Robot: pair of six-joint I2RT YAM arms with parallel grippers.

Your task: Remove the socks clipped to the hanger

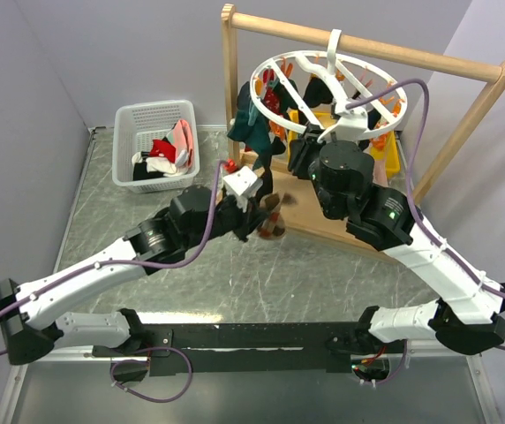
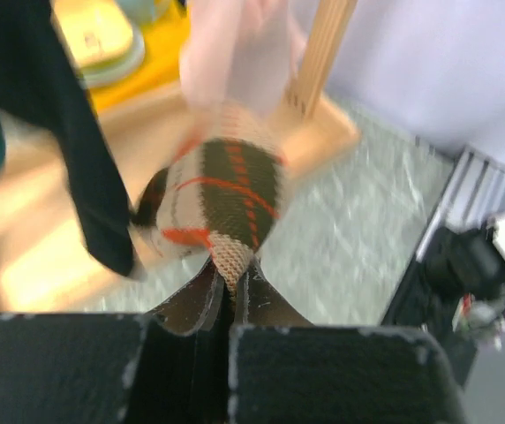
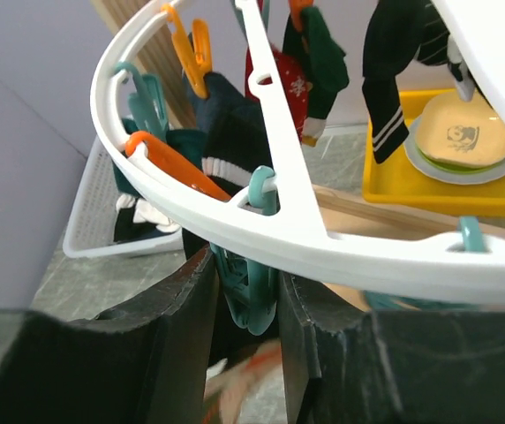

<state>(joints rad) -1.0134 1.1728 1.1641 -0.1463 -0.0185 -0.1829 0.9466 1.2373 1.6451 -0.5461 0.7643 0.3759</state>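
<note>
Plaid sock (image 2: pixel 226 208), long axis pointing straight out from the left tool (image 2: pixel 230 284), which is clenched on one end; right tool (image 3: pixel 245 284) opening around teal clip (image 3: pixel 254 311) beneath the tilted hanger (image 3: pixel 261 225).

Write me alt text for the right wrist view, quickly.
The right gripper is opening around a teal clip hanging under the white hanger ring, which sweeps across the frame. Behind it hang a black striped sock, a red sock and orange clips; a white basket sits far left, a yellow tray with a plate far right.
</note>
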